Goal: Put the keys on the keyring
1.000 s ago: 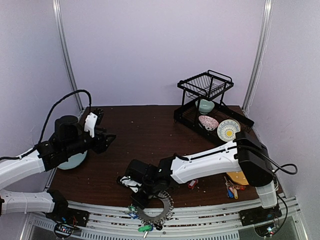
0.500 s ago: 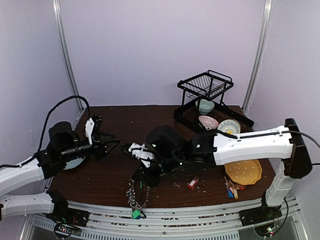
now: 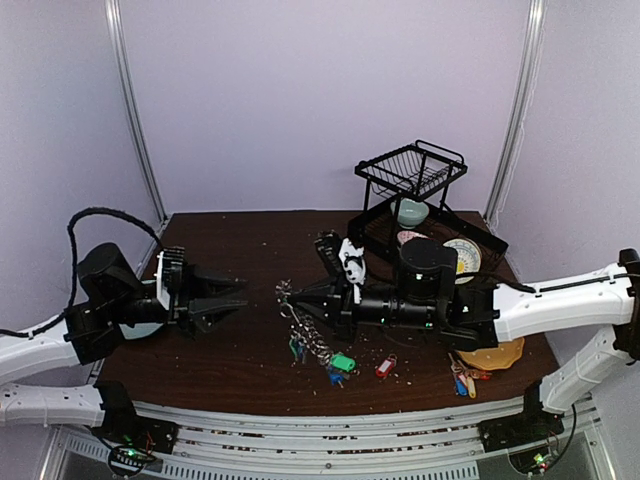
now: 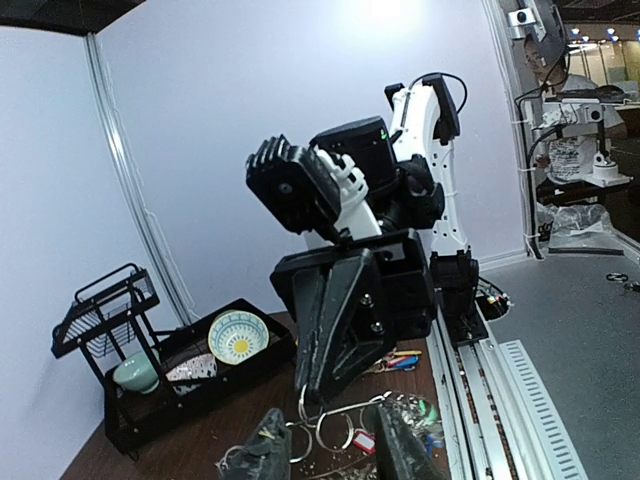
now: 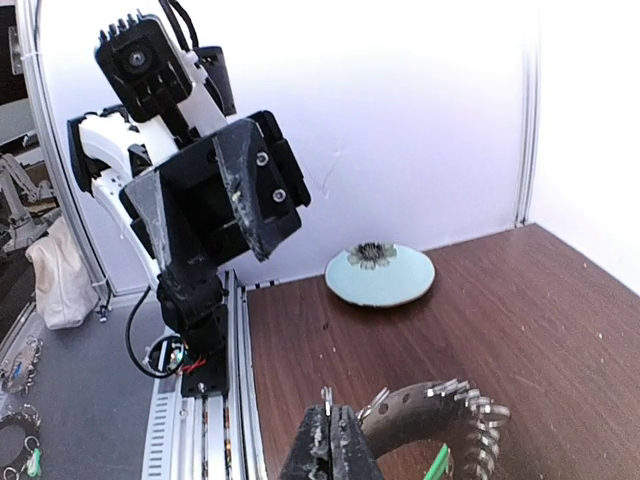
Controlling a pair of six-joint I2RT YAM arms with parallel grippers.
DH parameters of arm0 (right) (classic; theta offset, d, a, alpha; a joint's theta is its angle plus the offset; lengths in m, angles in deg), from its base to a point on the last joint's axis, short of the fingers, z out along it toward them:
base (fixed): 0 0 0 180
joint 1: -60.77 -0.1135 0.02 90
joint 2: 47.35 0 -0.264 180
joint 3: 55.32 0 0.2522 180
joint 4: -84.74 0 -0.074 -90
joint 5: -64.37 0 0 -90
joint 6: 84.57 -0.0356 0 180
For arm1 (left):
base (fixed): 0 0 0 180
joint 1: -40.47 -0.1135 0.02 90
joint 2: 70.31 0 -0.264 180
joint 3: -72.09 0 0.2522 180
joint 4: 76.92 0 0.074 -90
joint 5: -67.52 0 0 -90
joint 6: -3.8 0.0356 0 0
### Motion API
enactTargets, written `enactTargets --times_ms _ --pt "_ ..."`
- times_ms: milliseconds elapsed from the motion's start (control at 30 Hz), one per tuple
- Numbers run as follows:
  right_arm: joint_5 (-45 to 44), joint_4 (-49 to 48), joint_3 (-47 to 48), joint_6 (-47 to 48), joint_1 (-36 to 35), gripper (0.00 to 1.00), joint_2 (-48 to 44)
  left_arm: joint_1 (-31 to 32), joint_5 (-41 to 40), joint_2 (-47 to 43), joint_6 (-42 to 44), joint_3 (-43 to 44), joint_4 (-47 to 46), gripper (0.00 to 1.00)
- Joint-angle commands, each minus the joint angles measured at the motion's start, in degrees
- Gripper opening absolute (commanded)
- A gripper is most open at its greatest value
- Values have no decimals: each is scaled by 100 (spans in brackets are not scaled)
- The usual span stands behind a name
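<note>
My right gripper (image 3: 303,297) is shut on the keyring (image 3: 310,335), a silver ring strung with small loops. The ring hangs from the closed fingertips down to the table, with green (image 3: 343,362) and blue tagged keys at its low end. In the right wrist view the shut gripper (image 5: 328,418) pinches a loop, and the keyring (image 5: 445,408) curves off to the right. My left gripper (image 3: 238,297) is open and empty, level with the right one and a short gap to its left. In the left wrist view the open left gripper (image 4: 330,437) frames the keyring's loops (image 4: 345,428).
A loose red-tagged key (image 3: 385,367) lies on the table. A small bunch of red, yellow and blue keys (image 3: 465,378) lies near a yellow plate (image 3: 492,355). A black dish rack (image 3: 415,170) with bowls stands at the back right. A pale blue plate (image 5: 380,272) lies under the left arm.
My right arm has swung from the table's front edge up to the middle, carrying the keyring with it. My left gripper has lowered and turned to face it.
</note>
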Motion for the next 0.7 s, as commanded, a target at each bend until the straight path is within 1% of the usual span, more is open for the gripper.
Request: enactTargets --times_ms 0,167,267,433,567,667 --pt "354 -1545 129 87 49 0 -42 51 185 292 359 422 -109 31" --pt "767 -1738 124 136 78 0 -24 44 163 596 432 544 13 29" --pt "816 -1778 131 105 82 0 -9 49 295 652 406 550 23 28" --pt "744 -1722 188 144 86 0 27 45 514 672 306 347 -198 30" --pt "620 -1626 276 201 85 0 102 45 902 736 285 319 -273 33" --pt "767 -1644 308 222 81 0 137 44 764 785 289 296 -265 34"
